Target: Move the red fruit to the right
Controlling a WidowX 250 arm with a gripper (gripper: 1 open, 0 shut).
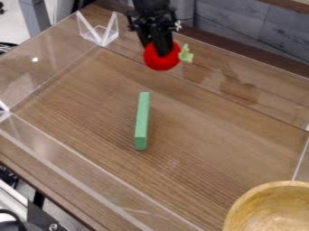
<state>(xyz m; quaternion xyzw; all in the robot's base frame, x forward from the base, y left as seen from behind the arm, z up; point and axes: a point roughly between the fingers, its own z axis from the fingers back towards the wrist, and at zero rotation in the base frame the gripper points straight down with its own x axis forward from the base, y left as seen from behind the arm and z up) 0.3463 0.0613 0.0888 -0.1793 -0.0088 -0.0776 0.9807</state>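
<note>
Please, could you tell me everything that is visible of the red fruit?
The red fruit is round and bright, with a pale green leafy stem pointing right in the picture. Its surface looks smooth, like a toy. The gripper is at its upper side, partly covering it, beyond the green bar.

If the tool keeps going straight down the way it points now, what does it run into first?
The tool has the red fruit at its tip, so the fruit would likely meet the bare wooden tabletop first; its height above the wood is unclear.
</note>
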